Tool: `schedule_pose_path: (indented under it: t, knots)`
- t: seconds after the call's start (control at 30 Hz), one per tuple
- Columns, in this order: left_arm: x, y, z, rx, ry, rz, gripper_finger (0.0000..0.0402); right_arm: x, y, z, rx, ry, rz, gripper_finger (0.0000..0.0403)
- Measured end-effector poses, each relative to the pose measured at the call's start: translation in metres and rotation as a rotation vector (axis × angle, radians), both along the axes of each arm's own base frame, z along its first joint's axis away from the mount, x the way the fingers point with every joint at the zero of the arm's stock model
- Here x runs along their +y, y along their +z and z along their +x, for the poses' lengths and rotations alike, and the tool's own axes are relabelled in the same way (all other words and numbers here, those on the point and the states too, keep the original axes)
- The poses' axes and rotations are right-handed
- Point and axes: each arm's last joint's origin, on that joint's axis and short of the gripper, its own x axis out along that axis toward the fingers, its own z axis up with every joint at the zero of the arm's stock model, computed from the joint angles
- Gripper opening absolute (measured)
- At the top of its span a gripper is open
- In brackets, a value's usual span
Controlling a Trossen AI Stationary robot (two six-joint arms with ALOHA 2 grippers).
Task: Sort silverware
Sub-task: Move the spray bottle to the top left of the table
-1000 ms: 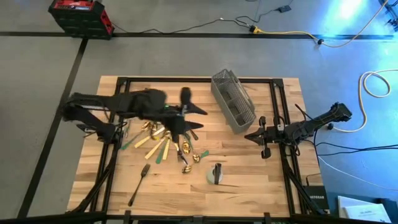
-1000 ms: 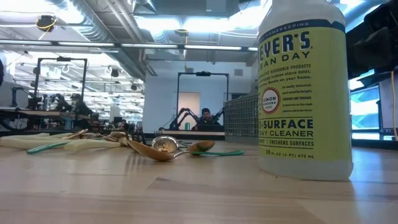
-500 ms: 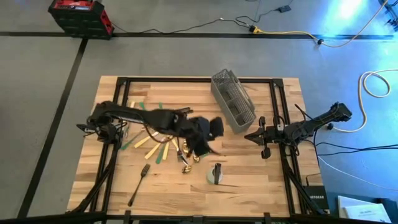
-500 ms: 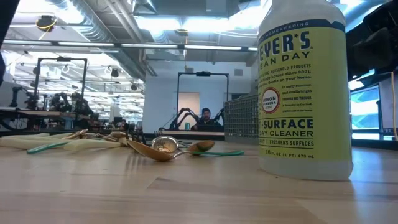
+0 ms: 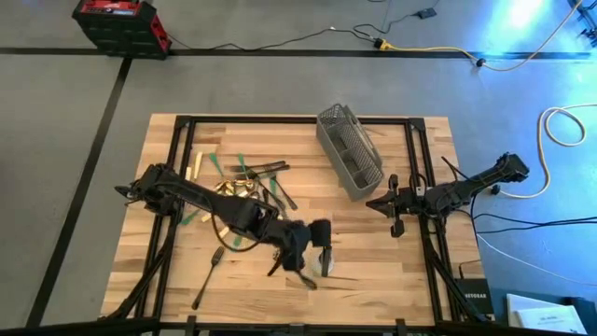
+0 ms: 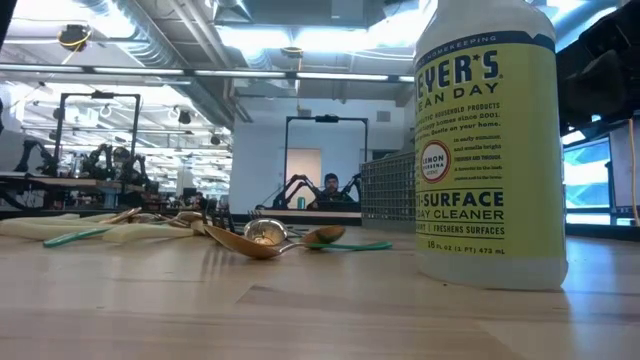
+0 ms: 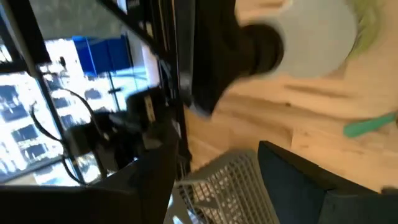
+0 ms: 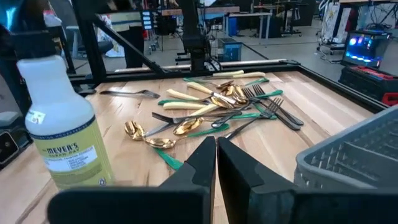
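The silverware [image 5: 244,185] lies in a loose pile left of the table's middle: gold, green-handled and dark pieces [image 8: 217,106]. One dark fork [image 5: 209,269] lies apart near the front edge. Gold spoons [image 6: 262,237] and a green-handled piece [image 6: 352,245] rest flat on the wood near the spray bottle [image 5: 325,260]. My left gripper [image 5: 306,252] hovers open just left of that bottle, with nothing between its fingers [image 7: 292,180]. My right gripper [image 5: 381,203] waits shut at the table's right [image 8: 216,155].
The grey mesh caddy [image 5: 350,151] lies tilted at the back right of the table, also seen from my left wrist [image 7: 217,186]. The spray bottle [image 6: 490,150] stands upright at the near middle [image 8: 62,130]. Black frame bars [image 5: 415,159] run along the table's edges.
My left gripper has swept from beside the caddy, over the silverware pile, toward the table's near edge and down, rolling its wrist as it went. It now sits by the spray bottle, still open. The pile it covered shows again.
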Motion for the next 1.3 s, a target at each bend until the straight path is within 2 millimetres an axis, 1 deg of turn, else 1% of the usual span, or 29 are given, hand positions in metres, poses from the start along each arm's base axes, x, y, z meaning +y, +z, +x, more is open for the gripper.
schedule_pose_path:
  t: [0.07,0.13,0.27,0.47,0.57,0.67,0.73,0.87,0.97,1.1,1.3]
  knots:
    - [-0.005,0.0,-0.002,-0.004,0.006,-0.024,0.021,0.0,-0.001,0.001,0.011,-0.007,-0.001,0.0]
    - [-0.007,0.0,-0.003,-0.008,0.059,-0.1,0.021,0.0,-0.002,0.001,0.02,-0.01,0.014,0.0]
    - [-0.006,-0.001,-0.006,-0.002,0.254,-0.342,0.021,0.001,-0.004,0.002,0.038,-0.014,0.029,0.0]
    - [0.0,-0.01,-0.021,0.185,0.537,-0.741,0.021,0.001,-0.006,0.003,0.056,-0.015,0.025,0.0]
    - [-0.001,-0.028,-0.023,0.256,0.605,-0.878,0.021,0.001,-0.006,0.003,0.056,-0.016,0.026,0.0]
    - [-0.005,-0.054,-0.024,0.284,0.659,-0.93,0.021,0.001,-0.005,0.003,0.053,-0.017,0.038,0.0]
    - [-0.006,-0.062,-0.023,0.263,0.664,-1.002,0.021,0.001,-0.005,0.003,0.052,-0.019,0.046,0.0]
    - [0.001,-0.072,-0.023,0.215,0.651,-1.143,0.021,0.001,-0.005,0.003,0.053,-0.019,0.046,0.0]
    - [0.008,-0.076,-0.03,0.152,0.656,-1.233,0.021,0.001,-0.005,0.003,0.051,-0.019,0.049,0.0]
    - [0.012,-0.082,-0.042,0.006,0.622,-1.34,0.021,0.001,-0.005,0.003,0.053,-0.019,0.051,0.0]
    - [0.017,-0.111,-0.051,-0.152,0.5,-1.484,0.021,0.001,-0.005,0.003,0.051,-0.02,0.051,0.0]
